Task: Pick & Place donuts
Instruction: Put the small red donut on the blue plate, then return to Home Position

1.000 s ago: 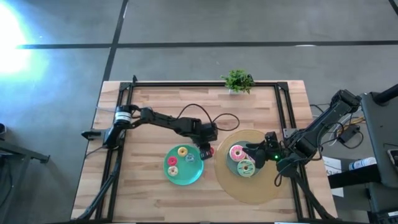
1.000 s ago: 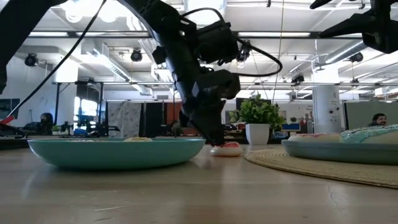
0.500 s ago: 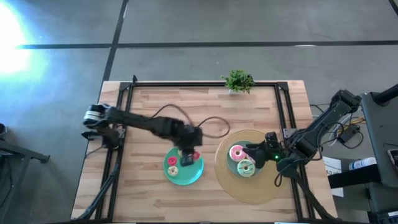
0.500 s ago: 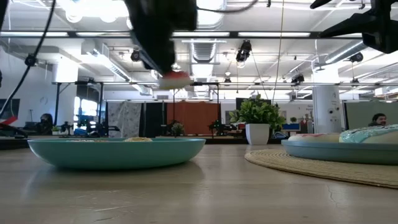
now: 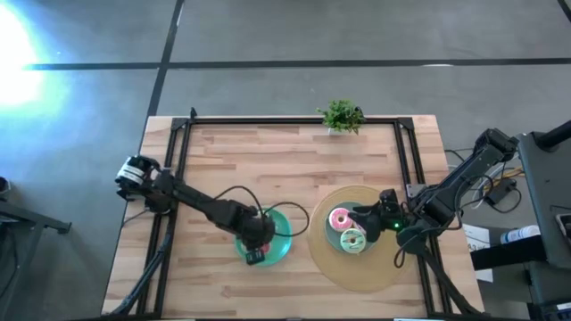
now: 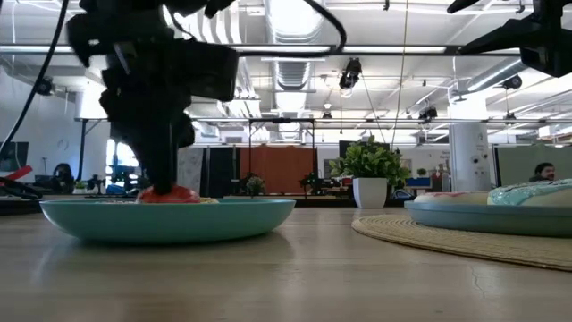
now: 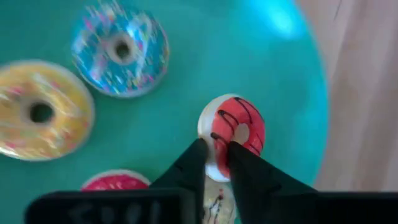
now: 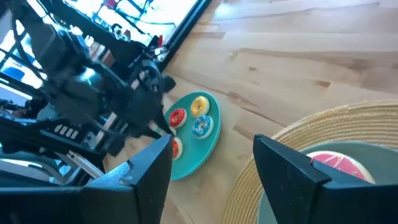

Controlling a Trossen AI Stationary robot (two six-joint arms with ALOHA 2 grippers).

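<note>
A small teal plate (image 5: 284, 234) lies left of centre. It holds a blue donut (image 7: 120, 48), a yellow donut (image 7: 38, 111) and a pink-red one (image 7: 115, 182). My left gripper (image 5: 257, 251) reaches down into this plate and is shut on a tiny red donut with a white underside (image 7: 235, 134), which also shows in the low view (image 6: 168, 193). My right gripper (image 5: 370, 218) hangs open (image 8: 211, 168) beside a pink donut (image 5: 339, 218) and a green donut (image 5: 352, 239). These two lie on a second teal plate (image 5: 332, 234) on a round woven mat (image 5: 357, 267). My left gripper pinches one side of the red donut's ring (image 7: 214, 144) between its two fingertips, coming from above and pointing down. The donut sits low inside the small teal plate, near its rim. The plate's rim hides the donut's underside in the low view, so I cannot tell if it rests there.
A small potted plant (image 5: 341, 116) stands at the table's far edge. A black frame (image 5: 294, 120) runs along the far and side edges. Bare wood lies between the two plates and across the far half of the table.
My left gripper has lifted the red donut off the table between the two plates. It has carried it high toward the table's left and near edge and brought it down into the small teal plate, staying shut on it.
</note>
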